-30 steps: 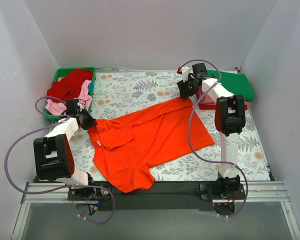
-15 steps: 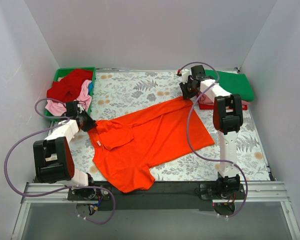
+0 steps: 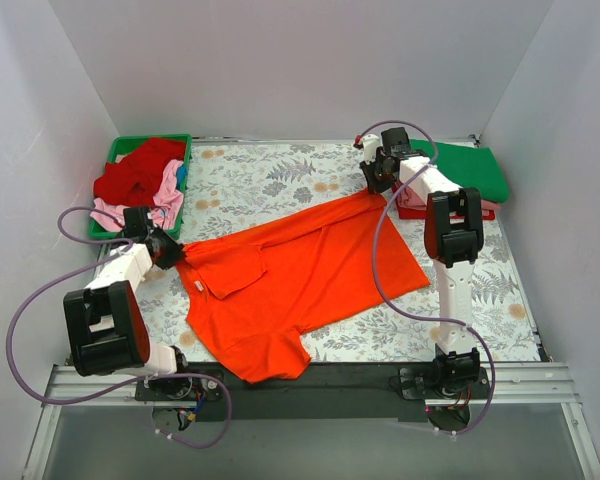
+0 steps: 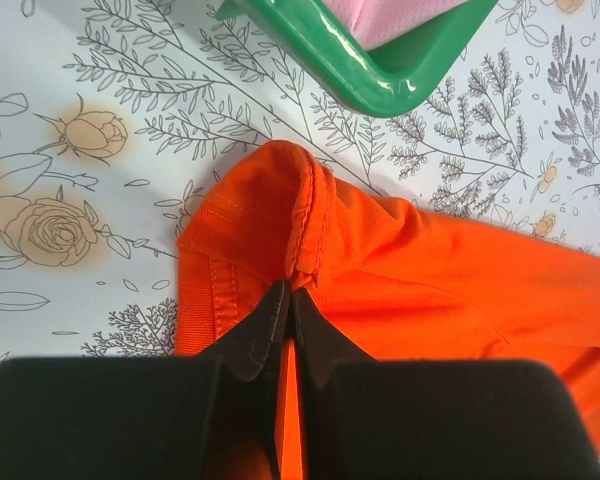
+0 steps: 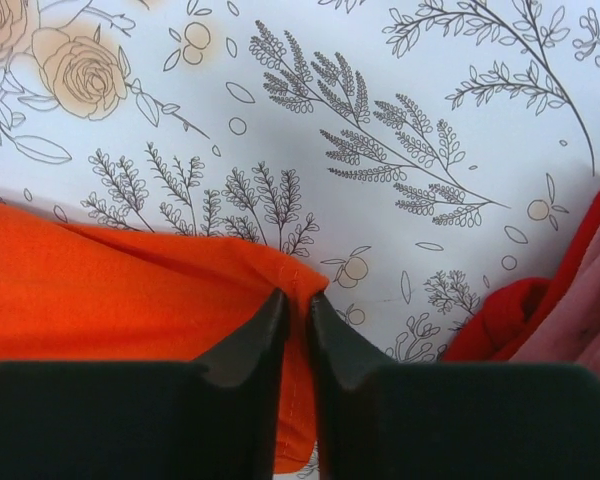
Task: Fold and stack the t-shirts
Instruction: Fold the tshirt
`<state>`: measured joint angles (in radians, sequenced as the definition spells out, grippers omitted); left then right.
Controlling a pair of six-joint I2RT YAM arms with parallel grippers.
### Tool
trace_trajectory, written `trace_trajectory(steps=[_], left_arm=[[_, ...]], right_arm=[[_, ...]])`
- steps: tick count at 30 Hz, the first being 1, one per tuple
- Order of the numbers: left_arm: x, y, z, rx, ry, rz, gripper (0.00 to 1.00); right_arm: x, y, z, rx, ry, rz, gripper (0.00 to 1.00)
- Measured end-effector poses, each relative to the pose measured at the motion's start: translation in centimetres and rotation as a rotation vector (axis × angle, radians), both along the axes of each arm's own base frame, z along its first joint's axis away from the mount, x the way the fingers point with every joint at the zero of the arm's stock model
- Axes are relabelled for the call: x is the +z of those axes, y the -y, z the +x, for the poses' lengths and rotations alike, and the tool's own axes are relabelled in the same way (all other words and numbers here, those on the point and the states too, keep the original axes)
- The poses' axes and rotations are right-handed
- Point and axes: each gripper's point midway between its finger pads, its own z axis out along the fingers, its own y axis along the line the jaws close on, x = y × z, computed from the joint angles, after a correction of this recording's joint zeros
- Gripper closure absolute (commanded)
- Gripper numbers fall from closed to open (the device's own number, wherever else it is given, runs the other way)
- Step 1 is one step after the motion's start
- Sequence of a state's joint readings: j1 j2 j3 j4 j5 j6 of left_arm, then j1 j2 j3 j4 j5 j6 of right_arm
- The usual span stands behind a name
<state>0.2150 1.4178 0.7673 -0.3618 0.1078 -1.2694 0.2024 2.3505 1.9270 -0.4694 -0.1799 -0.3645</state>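
The bright orange collared t-shirt (image 3: pixel 300 275) lies spread across the middle of the floral table. My left gripper (image 3: pixel 166 250) is shut on its shoulder by the neckline; the left wrist view shows the jaws (image 4: pixel 290 295) pinching the orange cloth (image 4: pixel 310 215). My right gripper (image 3: pixel 380 185) is shut on the shirt's far right corner; the right wrist view shows the jaws (image 5: pixel 298 300) pinching the orange hem (image 5: pixel 180 290). A folded green shirt (image 3: pixel 470 170) lies on red and pink folded shirts (image 3: pixel 420 208) at the right. Red and pink shirts (image 3: pixel 140 180) fill the tray.
A green plastic tray (image 3: pixel 120 150) stands at the back left, its corner in the left wrist view (image 4: pixel 380 85). White walls close the left, back and right. A black rail (image 3: pixel 310 385) runs along the near edge. Purple cables loop from both arms.
My left gripper has pulled the orange shirt's shoulder a little to the left and toward the front. My right gripper has closed on the shirt's far corner.
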Motion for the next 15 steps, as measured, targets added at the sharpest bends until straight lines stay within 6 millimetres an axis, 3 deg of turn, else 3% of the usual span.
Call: trace_trajectory(steps=[2, 6, 11, 15], left_arm=[[-0.1, 0.2, -0.1, -0.008, -0.004, -0.011, 0.91], [-0.2, 0.3, -0.3, -0.011, -0.011, -0.017, 0.64], [1.5, -0.2, -0.8, 0.023, 0.017, 0.005, 0.52], [5.2, -0.5, -0.7, 0.031, 0.129, 0.034, 0.49]], right_arm=[[0.0, 0.0, 0.0, 0.007, 0.003, -0.001, 0.66], [0.0, 0.0, 0.0, 0.017, 0.005, -0.001, 0.54], [0.2, -0.3, 0.0, 0.045, 0.013, -0.002, 0.36], [1.3, -1.4, -0.3, 0.087, 0.032, 0.002, 0.28]])
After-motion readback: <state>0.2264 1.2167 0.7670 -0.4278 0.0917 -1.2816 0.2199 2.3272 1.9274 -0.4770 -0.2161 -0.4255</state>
